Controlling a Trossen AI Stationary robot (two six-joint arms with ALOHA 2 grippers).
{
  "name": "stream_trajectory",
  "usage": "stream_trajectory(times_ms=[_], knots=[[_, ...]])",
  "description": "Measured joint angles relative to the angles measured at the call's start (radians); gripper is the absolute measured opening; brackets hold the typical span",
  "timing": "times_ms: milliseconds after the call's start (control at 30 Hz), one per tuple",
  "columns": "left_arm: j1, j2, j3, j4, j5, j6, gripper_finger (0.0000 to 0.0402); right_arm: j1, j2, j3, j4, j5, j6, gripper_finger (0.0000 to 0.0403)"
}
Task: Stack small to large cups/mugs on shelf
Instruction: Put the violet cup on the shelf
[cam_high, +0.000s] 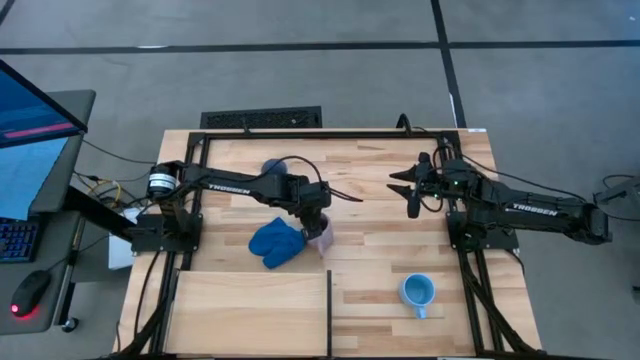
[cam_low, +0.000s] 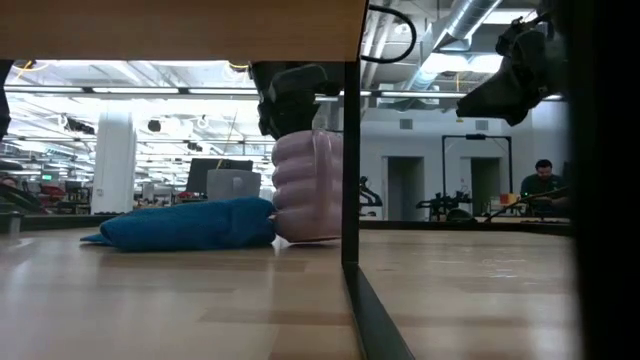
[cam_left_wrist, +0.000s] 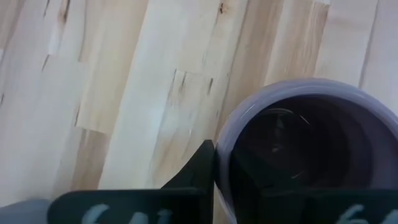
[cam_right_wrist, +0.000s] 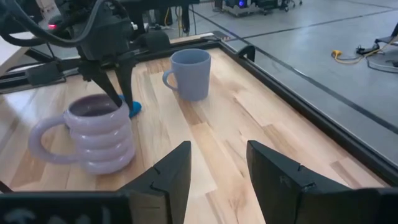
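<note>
High view: worktop (cam_high: 380, 250) of striped planks, with the shelf (cam_high: 250, 310), a pale plywood panel, occupying the 7 o'clock sector.

Left arm: reaches from 9 o'clock toward centre. Left tool (cam_high: 318, 222) is closed on the rim of the lilac mug (cam_right_wrist: 93, 134); one finger sits inside the wall, one outside. The mug stands upright on the worktop, just off the shelf's far corner, touching or just beside the royal-blue cloth (cam_high: 277, 243).

Right arm: waits at 2 o'clock, raised clear of the worktop. Right tool (cam_right_wrist: 217, 165) has its fingers partly open and holds nothing.

Remaining mugs: grey-blue mug (cam_right_wrist: 188, 74) stands upright near 12 o'clock, largely hidden under the left arm in the high view. Light blue mug (cam_high: 417, 292) stands upright at 5 o'clock, to the right of the shelf and well apart from the others.

Hazards (judged):
- The grip is on a thin rim only. The mug may pivot or slip during a lift, since its weight hangs below the fingers.
- The cloth lies against the mug and may drag or snag.
- The shelf edge lies between the mug and its target; a low carry could strike it.
- Stacking order depends on relative size, which cannot be confirmed from here.

Markings: "TROSSEN" in white on both arms. No other writing is legible.
</note>
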Motion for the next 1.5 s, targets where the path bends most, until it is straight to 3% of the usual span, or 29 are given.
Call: stream_trajectory(times_ms=[400, 633, 900, 1233, 1500], knots=[[0.015, 0.000, 0.013, -0.024, -0.013, 0.013, 0.0010, 0.000, 0.000, 0.000, -0.014, 0.000, 0.032, 0.0176], [0.010, 0.000, 0.178, -0.208, -0.026, 0.054, 0.0010, 0.000, 0.000, 0.000, -0.015, 0.000, 0.032, 0.0178], [-0.015, -0.009, 0.406, -0.466, -0.192, 0.075, 0.0010, 0.000, 0.000, 0.000, -0.015, 0.000, 0.034, 0.0176], [-0.043, -0.215, 0.411, -0.523, -0.208, -0.011, 0.0010, 0.000, 0.000, 0.000, -0.058, 0.000, 0.035, 0.0176], [-0.160, -0.344, 0.407, -0.717, -0.281, -0.198, 0.0010, -0.001, 0.000, 0.000, -0.104, 0.001, 0.039, 0.0177]])
